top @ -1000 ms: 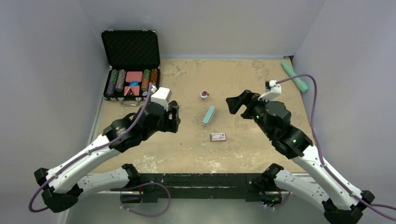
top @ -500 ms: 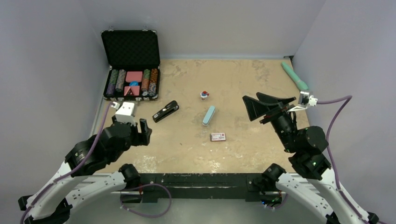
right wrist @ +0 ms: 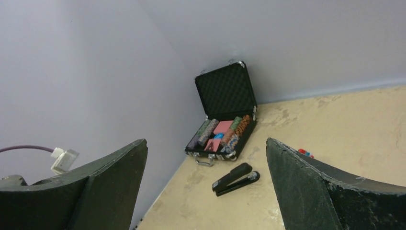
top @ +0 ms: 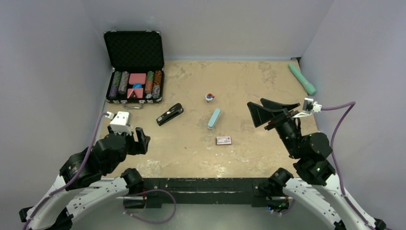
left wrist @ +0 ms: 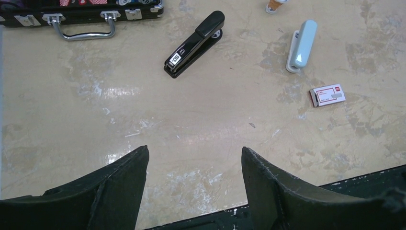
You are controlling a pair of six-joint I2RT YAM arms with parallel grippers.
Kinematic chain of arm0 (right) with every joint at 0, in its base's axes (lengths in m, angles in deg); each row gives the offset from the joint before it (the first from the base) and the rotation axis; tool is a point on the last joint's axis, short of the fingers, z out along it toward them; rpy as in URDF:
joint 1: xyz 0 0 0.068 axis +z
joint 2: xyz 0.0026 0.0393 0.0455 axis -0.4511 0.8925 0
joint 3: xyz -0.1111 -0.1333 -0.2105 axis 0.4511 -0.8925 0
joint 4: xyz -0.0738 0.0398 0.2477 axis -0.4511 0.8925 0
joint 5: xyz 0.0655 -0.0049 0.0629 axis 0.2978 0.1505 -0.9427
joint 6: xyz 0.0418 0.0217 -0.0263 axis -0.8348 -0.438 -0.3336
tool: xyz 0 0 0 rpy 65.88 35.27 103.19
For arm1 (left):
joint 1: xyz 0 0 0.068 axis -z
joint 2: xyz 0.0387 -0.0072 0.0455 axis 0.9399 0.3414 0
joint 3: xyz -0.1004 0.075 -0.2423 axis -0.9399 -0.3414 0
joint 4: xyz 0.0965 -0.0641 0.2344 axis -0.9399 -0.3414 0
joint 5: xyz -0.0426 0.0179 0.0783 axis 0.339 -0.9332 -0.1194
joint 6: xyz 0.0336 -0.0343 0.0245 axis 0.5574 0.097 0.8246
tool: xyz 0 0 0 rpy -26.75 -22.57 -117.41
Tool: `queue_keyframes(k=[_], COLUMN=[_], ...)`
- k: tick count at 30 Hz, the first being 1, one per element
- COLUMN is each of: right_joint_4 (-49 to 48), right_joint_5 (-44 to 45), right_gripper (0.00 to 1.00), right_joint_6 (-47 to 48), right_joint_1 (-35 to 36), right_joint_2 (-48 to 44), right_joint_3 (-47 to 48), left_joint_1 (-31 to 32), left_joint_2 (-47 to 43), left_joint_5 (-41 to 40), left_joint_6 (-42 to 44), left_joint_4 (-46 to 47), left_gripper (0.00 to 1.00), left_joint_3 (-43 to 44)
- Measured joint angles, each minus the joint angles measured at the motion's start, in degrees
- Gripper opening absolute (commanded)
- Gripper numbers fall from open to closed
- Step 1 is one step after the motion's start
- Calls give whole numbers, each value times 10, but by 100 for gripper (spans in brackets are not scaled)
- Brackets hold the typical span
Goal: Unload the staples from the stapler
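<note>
The black stapler [top: 170,114] lies closed on the tan table, left of centre, just in front of the chip case. It also shows in the left wrist view [left wrist: 194,44] and the right wrist view [right wrist: 235,178]. I see no loose staples strip anywhere. My left gripper [top: 142,139] is open and empty, raised over the table's front left, well short of the stapler; its jaws [left wrist: 194,149] stand wide apart. My right gripper [top: 255,114] is open and empty, raised at the right, facing left toward the stapler [right wrist: 206,141].
An open black case [top: 135,72] of poker chips stands at the back left. A pale blue-grey bar [top: 214,118], a red-and-white packet [top: 223,140] and a small red-blue-white object [top: 209,97] lie mid-table. A teal stick [top: 302,79] lies at the back right.
The left arm has pulled back toward the near edge. The left gripper, which covered the stapler a second ago, has left it lying on the table. The right gripper swung right.
</note>
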Motion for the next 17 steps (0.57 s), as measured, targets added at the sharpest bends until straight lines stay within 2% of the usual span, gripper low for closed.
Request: queue_keyframes(k=[6, 7, 9, 17], right_joint_4=[45, 51, 62, 80], right_joint_5=[0, 0, 1, 15], right_gripper=[99, 99, 99, 99], right_joint_6=[-13, -17, -21, -31], right_joint_1=[0, 0, 0, 0], right_joint_2=[-3, -6, -12, -31], right_joint_3=[0, 0, 0, 0], left_joint_1=[0, 0, 0, 0], left_joint_2=[0, 0, 0, -4], left_joint_5=[3, 4, 4, 6], left_joint_6=[0, 0, -1, -4], left_joint_4=[0, 0, -2, -9], left_gripper=[78, 80, 94, 97], left_joint_3=[0, 0, 0, 0])
